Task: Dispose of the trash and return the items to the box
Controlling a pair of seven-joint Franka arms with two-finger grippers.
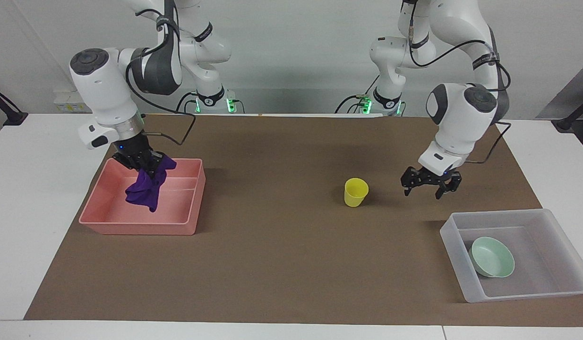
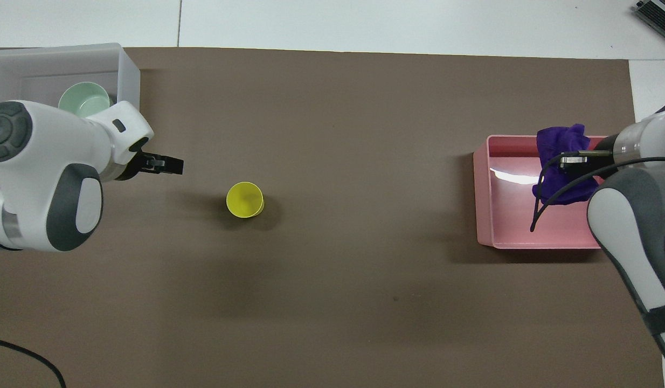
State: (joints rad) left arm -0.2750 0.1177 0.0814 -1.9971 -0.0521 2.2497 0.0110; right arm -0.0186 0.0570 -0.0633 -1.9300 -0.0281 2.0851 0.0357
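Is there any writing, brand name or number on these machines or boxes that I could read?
No text here can be read as words.
band on the left arm: white lettering, too small to read.
band on the right arm: white lettering, too small to read.

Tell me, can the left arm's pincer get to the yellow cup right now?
Probably yes. The left pincer is open and holds nothing, up over the brown mat between the clear box and the yellow cup. The cup stands upright, alone on the mat, with nothing between them.
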